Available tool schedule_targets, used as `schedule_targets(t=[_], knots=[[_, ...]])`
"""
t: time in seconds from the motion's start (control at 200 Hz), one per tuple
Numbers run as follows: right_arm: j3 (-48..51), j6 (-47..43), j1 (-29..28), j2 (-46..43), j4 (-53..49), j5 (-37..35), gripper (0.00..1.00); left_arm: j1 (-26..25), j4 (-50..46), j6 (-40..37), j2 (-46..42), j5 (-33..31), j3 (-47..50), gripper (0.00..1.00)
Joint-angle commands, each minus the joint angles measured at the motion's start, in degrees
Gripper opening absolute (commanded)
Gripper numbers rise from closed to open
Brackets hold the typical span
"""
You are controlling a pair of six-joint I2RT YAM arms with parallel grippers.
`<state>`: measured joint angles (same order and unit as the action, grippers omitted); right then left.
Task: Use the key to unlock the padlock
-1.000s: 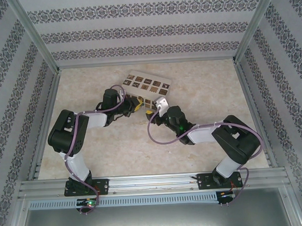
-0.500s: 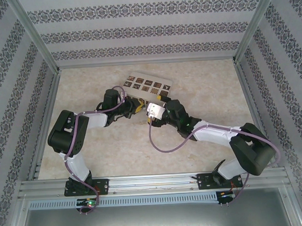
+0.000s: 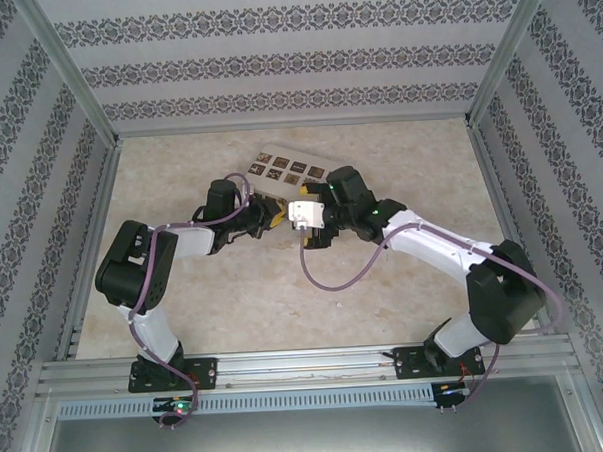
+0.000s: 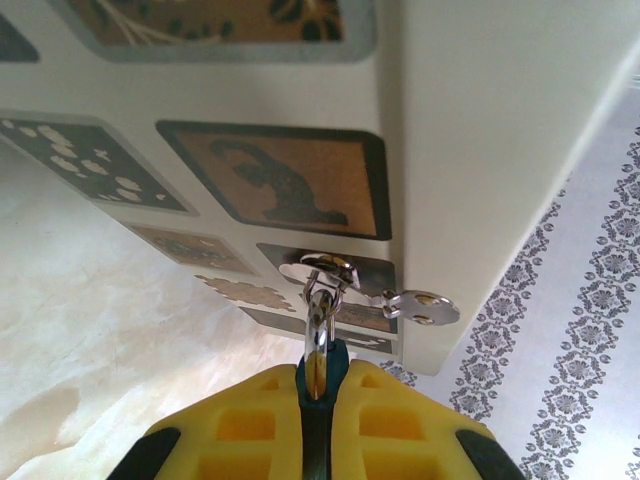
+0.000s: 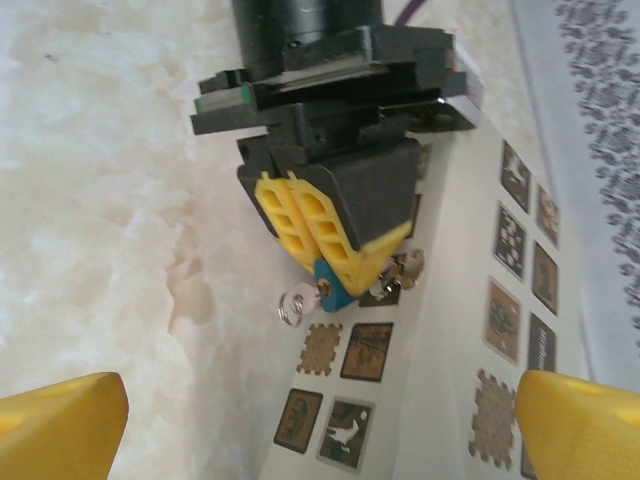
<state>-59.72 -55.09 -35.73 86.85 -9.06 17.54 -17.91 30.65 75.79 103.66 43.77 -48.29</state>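
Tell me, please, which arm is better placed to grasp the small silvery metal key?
Right: the right hand is open and faces the small silvery key, whereas the left hand is shut on the tiny blue padlock and is not free.

Can make out only a blue sliver of the padlock's body, pinched between the left pincer's yellow pads, cut off by the bottom edge. Beside the shackle, the key. In the right wrist view, just the right pincer's fingertips, cropped at both lower corners. From above, too small to tell lock from key.
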Motion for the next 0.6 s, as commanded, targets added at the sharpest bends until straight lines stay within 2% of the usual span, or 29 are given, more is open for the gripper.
schedule_targets(t=[0.0, 0.6], knots=[[-2.7, -2.8, 0.2, 2.5, -5.7, 4.4, 0.98, -0.8, 5.6, 0.7, -1.9, 2.9, 0.5, 0.03], [-10.5, -2.0, 0.3, 13.3, -3.5, 2.7, 0.98, -1.1, 7.8, 1.6, -1.6, 3.0, 1.7, 0.01]])
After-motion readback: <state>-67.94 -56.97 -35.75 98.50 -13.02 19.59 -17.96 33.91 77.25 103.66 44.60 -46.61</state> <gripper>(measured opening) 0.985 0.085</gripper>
